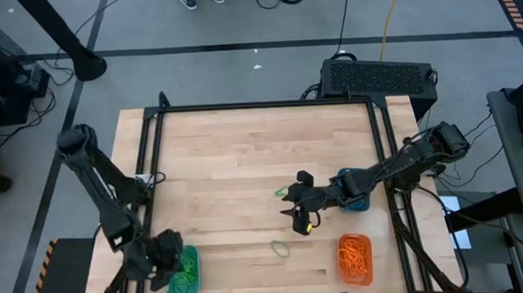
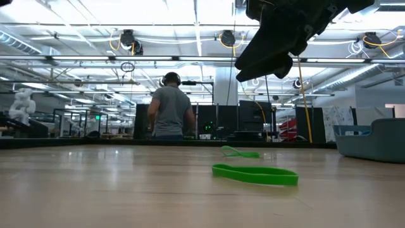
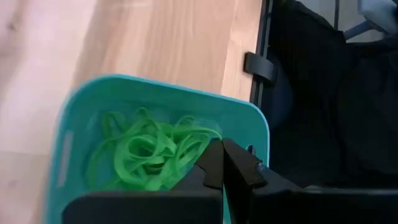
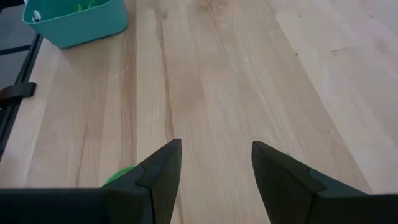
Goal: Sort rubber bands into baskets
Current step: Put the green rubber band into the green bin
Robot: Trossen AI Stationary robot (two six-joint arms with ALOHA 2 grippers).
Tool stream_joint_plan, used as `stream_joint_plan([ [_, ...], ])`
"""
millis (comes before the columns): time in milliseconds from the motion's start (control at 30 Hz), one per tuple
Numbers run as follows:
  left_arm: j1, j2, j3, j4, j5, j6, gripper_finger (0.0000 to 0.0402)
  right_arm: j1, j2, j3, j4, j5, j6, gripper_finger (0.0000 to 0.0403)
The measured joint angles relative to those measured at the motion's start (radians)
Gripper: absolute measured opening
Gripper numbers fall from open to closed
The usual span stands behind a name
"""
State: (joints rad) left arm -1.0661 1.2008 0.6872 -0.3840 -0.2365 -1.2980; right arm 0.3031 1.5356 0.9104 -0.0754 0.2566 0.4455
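When we look down from the high view, we see the wooden worktop (image 1: 244, 156) with both arms reaching over it. The left gripper (image 1: 167, 259) hangs at the near left corner, just over a teal basket (image 1: 185, 271) that is full of green rubber bands (image 1: 189, 262). The right gripper (image 1: 298, 204) is over the middle of the worktop, with its fingers spread. Beside it lies one green band (image 1: 283, 192), and another green band (image 1: 279, 248) lies nearer to the front edge. An orange basket (image 1: 355, 258) with orange bands (image 1: 354, 252) stands at the near right, and a second teal basket (image 1: 354, 201) is partly hidden under the right arm.

From the low view, we see a gripper (image 2: 269, 60) hanging in the air above the wood, with nothing in it. A flat green band (image 2: 255, 174) lies close to the camera, and a second one (image 2: 239, 152) lies behind it. A teal basket (image 2: 372, 139) stands at the right edge. A person (image 2: 171, 109) stands far behind, back turned to us.

In the left wrist view, the left gripper (image 3: 222, 163) is clenched with its fingers pressed together, holding a green band, above the heap of green bands (image 3: 152, 155) in the teal basket (image 3: 68, 143).

In the right wrist view, the right gripper (image 4: 216, 163) is released and wide, with bare wood between the fingers. A bit of green band (image 4: 118, 175) shows beside one finger, and the teal basket (image 4: 78, 26) is well apart.
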Motion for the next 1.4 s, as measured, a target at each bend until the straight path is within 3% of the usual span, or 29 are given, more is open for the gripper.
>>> stream_joint_plan([
  [367,-0.006,0.170,0.000,0.093,0.064,-0.005,0.0016,0.000,0.000,0.000,-0.002,0.000,0.013,0.0187],
  [733,0.053,0.140,0.000,0.046,0.122,0.048,0.0117,-0.015,0.000,0.000,-0.093,0.004,-0.016,0.0187],
  [967,0.163,0.057,0.000,0.041,0.188,0.171,0.0151,-0.021,0.000,0.000,-0.194,0.005,0.017,0.0187],
  [1133,0.262,-0.001,0.000,0.130,0.183,0.341,0.0153,-0.021,0.000,0.000,-0.197,0.004,0.015,0.0187],
  [1400,0.455,0.063,0.001,0.410,0.136,0.836,0.0142,-0.021,0.000,0.000,-0.200,0.004,0.015,0.0187],
])
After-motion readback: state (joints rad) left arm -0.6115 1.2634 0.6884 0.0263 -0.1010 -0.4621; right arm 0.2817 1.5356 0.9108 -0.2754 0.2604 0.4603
